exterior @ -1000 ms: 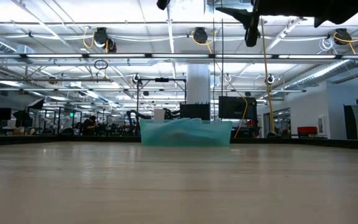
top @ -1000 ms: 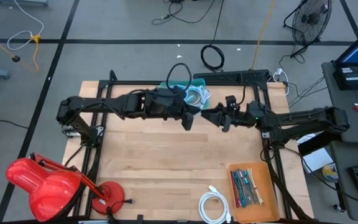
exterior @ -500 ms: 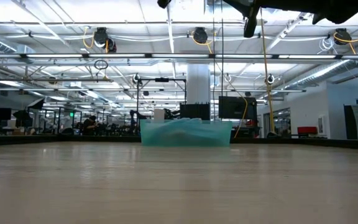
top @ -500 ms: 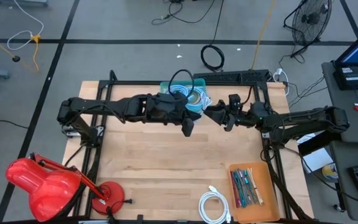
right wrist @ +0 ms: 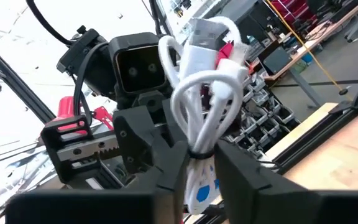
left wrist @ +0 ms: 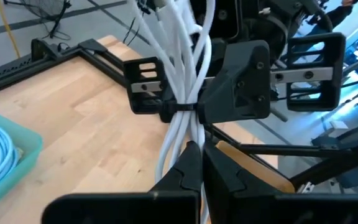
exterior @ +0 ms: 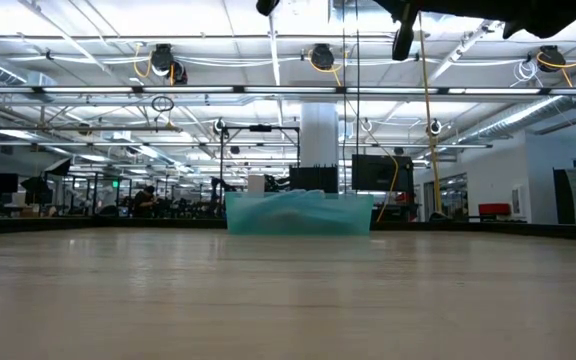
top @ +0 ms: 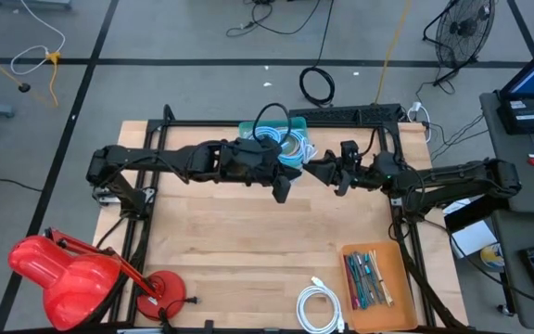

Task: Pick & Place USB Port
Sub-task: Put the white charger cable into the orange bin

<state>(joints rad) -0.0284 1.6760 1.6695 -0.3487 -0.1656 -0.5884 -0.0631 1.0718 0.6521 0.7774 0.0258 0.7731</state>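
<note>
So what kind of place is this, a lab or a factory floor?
Most likely a robotics lab in a big open industrial hall: the wooden table sits in a black frame, exposed ceiling pipes run overhead, and rows of similar rigs stand behind.

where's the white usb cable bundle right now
The white cable bundle hangs in the air between the left gripper and right gripper, both clamped on it, beside the teal bin at the table's far edge.
</note>
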